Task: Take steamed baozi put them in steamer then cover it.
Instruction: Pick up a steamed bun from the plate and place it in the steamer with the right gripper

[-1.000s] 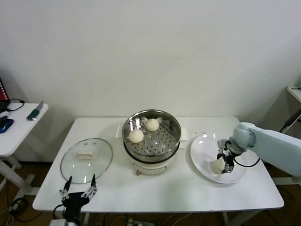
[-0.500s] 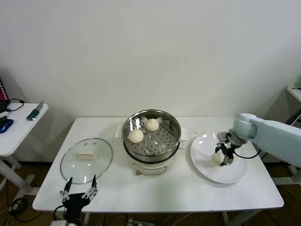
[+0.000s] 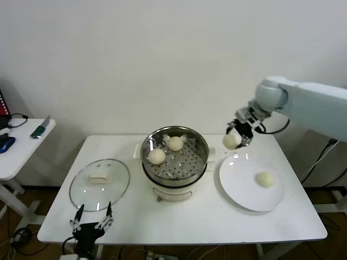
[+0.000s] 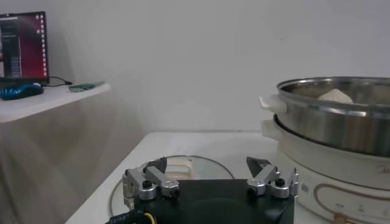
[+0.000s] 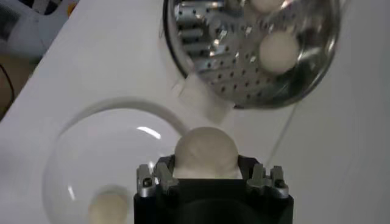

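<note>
Your right gripper (image 3: 237, 135) carries a baozi in the air, beside the steamer.

Nearest you, the left gripper (image 3: 91, 223) waits with fingers spread at the table's (image 3: 179, 223) front edge, well left of the steamer (image 3: 174, 157), just before the glass cover (image 3: 100, 183) lying flat. One smooth cream bun (image 3: 265, 179) rests on the white plate (image 3: 241, 189) right of the steamer. Two round buns (image 3: 157, 156) sit on its perforated floor. The right gripper is clamped on a pale, round baozi (image 5: 205, 152), raised above the plate's far edge, right of the steamer's rim.
</note>
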Motion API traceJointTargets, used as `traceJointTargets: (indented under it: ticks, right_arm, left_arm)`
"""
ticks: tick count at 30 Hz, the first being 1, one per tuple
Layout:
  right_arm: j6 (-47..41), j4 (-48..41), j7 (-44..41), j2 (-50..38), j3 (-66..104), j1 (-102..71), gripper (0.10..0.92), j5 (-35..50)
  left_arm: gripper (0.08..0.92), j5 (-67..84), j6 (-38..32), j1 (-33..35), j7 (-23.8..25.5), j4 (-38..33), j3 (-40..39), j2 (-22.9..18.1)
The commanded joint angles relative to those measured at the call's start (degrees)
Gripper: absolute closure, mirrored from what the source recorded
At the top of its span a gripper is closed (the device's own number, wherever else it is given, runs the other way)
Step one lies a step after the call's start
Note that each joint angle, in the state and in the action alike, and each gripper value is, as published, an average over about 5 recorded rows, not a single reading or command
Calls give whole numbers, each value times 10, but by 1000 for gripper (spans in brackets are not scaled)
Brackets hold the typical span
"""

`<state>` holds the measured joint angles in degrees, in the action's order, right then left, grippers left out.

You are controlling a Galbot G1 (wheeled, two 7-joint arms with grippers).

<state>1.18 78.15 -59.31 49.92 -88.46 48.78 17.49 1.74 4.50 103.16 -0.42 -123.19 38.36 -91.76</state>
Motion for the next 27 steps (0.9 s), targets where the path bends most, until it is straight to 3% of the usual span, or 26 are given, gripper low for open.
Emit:
traceJointTargets:
  ticks: [1,6,14,27]
  right_arm:
    - [80,94,35,119,1,88,338,0]
    - [110,119,69,168,4,31,338,-66]
    - [143,84,83,213,-6,-42,338,-146]
    - [139,39,92,221,-24,-103,338,-193]
  left_arm:
    - [177,-1,-1,1,0,2,3,0]
    - [177,2,-2,2,-1,3,9,3]
    - [177,3,-3,2,-1,2,15,5]
    - [177,4,-7,2,-2,1,16,7]
